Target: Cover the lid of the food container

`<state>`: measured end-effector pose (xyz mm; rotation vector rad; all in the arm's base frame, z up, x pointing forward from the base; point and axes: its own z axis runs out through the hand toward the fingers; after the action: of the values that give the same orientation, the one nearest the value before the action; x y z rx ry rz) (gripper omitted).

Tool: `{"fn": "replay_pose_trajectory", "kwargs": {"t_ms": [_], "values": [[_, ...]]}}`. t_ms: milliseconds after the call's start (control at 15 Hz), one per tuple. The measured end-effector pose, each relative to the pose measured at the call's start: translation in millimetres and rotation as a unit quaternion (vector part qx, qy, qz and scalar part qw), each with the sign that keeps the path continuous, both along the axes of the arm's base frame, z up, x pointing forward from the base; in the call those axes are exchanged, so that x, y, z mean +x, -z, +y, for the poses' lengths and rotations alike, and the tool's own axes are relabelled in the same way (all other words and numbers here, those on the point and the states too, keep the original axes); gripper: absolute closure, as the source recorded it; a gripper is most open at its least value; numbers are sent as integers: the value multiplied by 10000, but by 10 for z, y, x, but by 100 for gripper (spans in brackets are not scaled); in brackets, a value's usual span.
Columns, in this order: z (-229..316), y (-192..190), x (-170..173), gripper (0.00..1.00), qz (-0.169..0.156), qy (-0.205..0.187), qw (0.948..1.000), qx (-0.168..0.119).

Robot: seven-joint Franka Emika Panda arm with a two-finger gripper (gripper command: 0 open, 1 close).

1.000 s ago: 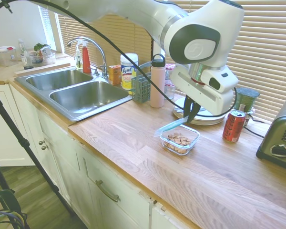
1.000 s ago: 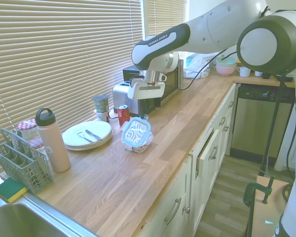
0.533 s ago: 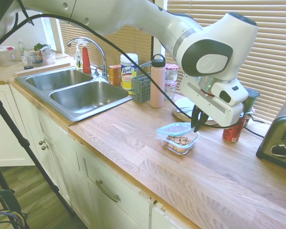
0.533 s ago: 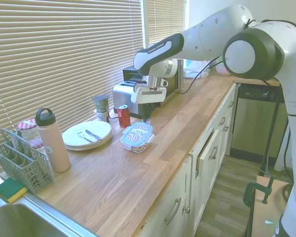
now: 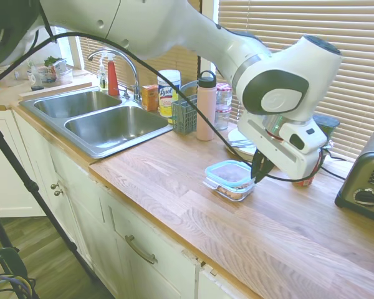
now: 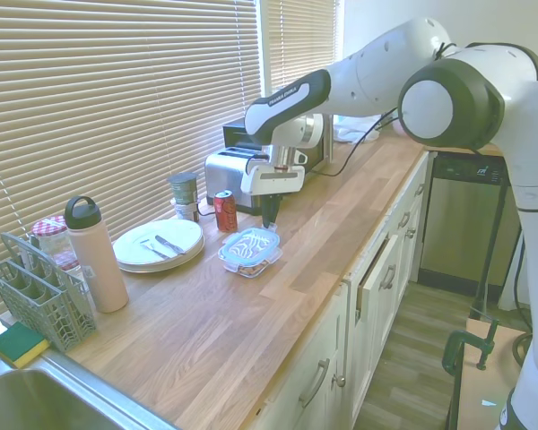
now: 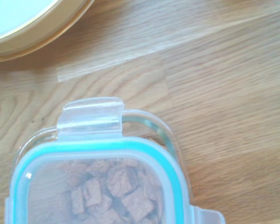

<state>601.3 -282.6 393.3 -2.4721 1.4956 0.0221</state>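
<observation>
Kitchen counter (image 5: 174,187) of pale wood before me, sink (image 5: 106,121) at left, the lid (image 5: 229,172) lying on the food container (image 5: 232,189) mid-counter, slightly askew, my gripper (image 5: 259,172) at its right edge, jaws unclear, red can (image 6: 225,210) beyond.

One lid (image 5: 231,172), one food container (image 5: 232,189), one soda can (image 6: 225,210), one toaster (image 5: 365,183), one pink bottle (image 5: 206,106).

Lid (image 5: 229,174) on food container (image 5: 232,189), plates (image 6: 158,242) and can (image 6: 225,210) behind.
</observation>
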Motion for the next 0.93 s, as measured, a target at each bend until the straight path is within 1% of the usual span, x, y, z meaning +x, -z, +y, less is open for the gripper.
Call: {"fn": "replay_pose_trajectory", "kwargs": {"t_ms": [400, 467, 933], "values": [[-77, 102, 54, 100, 18, 48, 10000, -21], [-94, 104, 62, 0, 15, 56, 10000, -27], [-198, 139, 73, 0, 54, 146, 9999, -41]]}}
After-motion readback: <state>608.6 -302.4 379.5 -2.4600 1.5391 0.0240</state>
